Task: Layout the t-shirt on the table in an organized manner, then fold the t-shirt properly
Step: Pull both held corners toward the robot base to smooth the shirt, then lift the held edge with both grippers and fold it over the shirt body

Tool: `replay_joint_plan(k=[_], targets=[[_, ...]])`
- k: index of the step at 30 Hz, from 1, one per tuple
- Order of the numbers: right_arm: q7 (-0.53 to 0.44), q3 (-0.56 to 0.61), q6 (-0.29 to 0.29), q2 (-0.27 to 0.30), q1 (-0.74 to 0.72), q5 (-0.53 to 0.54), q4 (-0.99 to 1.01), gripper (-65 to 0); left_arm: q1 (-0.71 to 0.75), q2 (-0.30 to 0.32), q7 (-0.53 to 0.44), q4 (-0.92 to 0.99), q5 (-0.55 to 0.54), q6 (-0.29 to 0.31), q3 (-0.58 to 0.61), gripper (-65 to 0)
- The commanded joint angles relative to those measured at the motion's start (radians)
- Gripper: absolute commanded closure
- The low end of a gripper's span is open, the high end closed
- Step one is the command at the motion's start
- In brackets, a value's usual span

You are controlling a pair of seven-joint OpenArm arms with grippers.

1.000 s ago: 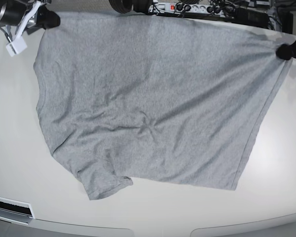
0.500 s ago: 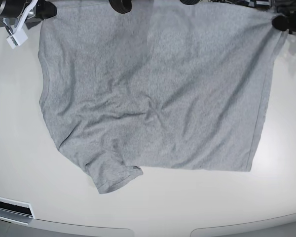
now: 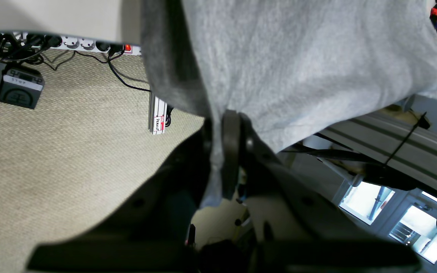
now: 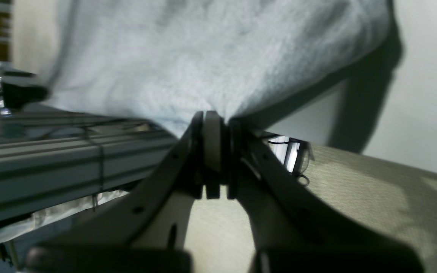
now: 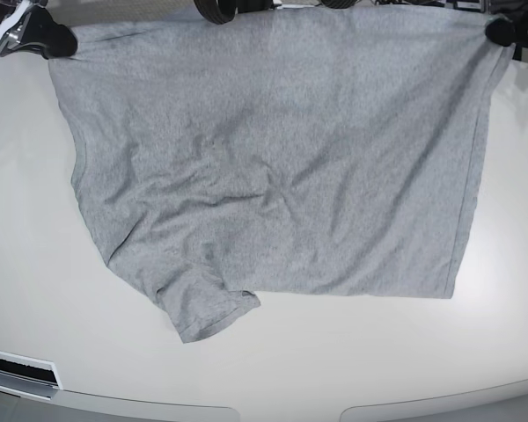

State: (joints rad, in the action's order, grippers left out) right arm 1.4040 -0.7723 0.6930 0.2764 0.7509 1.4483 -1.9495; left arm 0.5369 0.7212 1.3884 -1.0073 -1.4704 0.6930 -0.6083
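My right gripper (image 5: pixel 62 41) has shifted outward and toward the near edge since the earlier frame, drawing its corner of the t-shirt (image 5: pixel 273 158) along; my left gripper (image 5: pixel 502 32) sits almost where it was. Both are clenched on the cloth at its two far corners; the rest lies spread over the table (image 5: pixel 299 369), creased mid-body, its sleeve (image 5: pixel 207 312) bunched at the near side. I judge it light, soft and limp, likely to sag between grips; I should keep pinching the corners, well apart, pulling gently.
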Motion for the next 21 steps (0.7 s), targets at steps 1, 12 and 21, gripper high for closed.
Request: replay_joint_plan(k=[1, 12, 21], targets=[[-0.008, -0.006, 0.005, 0.012, 0.005, 0.018, -0.015, 0.0, 0.006, 0.030, 0.008, -0.008, -0.013, 0.005, -0.008, 0.0], [-0.008, -0.006, 0.005, 0.012, 0.006, 0.013, -0.013, 0.0, 0.026, 0.029, 0.008, -0.008, -0.013, 0.002, -0.008, 0.0], [-0.008, -0.006, 0.005, 0.011, 0.010, 0.014, -0.013, 0.0, 0.061, 0.030, 0.008, -0.015, -0.013, 0.002, -0.008, 0.0]])
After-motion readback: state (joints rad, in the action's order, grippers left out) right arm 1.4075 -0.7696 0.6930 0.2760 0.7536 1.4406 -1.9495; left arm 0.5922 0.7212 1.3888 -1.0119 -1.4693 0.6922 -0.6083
